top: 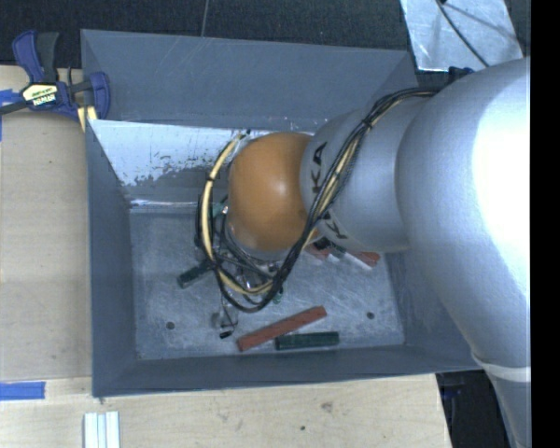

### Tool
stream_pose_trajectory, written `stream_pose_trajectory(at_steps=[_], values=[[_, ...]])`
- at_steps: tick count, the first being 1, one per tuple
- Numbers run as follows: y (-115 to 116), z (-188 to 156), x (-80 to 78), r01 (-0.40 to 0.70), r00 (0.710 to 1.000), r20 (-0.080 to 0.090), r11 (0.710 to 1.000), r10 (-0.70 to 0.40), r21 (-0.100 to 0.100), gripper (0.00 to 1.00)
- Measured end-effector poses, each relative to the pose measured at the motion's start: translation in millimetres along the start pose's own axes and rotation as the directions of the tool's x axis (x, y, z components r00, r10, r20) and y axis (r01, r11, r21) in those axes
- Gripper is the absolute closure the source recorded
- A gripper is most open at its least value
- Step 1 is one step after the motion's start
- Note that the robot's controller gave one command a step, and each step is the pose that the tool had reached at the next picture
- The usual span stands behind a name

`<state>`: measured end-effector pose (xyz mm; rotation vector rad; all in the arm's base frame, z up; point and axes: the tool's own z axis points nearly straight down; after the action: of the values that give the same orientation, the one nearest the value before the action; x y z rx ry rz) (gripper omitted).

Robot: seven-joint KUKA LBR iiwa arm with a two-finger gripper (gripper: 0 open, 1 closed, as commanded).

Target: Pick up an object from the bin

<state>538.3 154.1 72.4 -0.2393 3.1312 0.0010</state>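
Where arm (pixel 383 189) hangs, reddish bar (pixel 282 329) nearby

Mounted above the grey bin (pixel 261 82), looking down and canted somewhat to one side. Faces the bin floor, taking in the sloping walls round the pincer (pixel 231 292) and a margin of surround beyond the rim. Renders the wall beyond the pincer broad and the wall nearer the lens narrow. Stands fairly near, filling most of the frame with the bin. Catches the arm (pixel 467 203) reaching in from frame right, large and close to the lens. Looks onto the top of the orange wrist cover (pixel 266 189), with the pincer beneath it largely masked.
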Motion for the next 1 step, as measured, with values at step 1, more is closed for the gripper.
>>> stream_pose_trajectory(at_steps=[1], values=[[0.7,1.4,-8.2,0.141,0.99,0.004,0.99,-0.141,0.0,1.0]])
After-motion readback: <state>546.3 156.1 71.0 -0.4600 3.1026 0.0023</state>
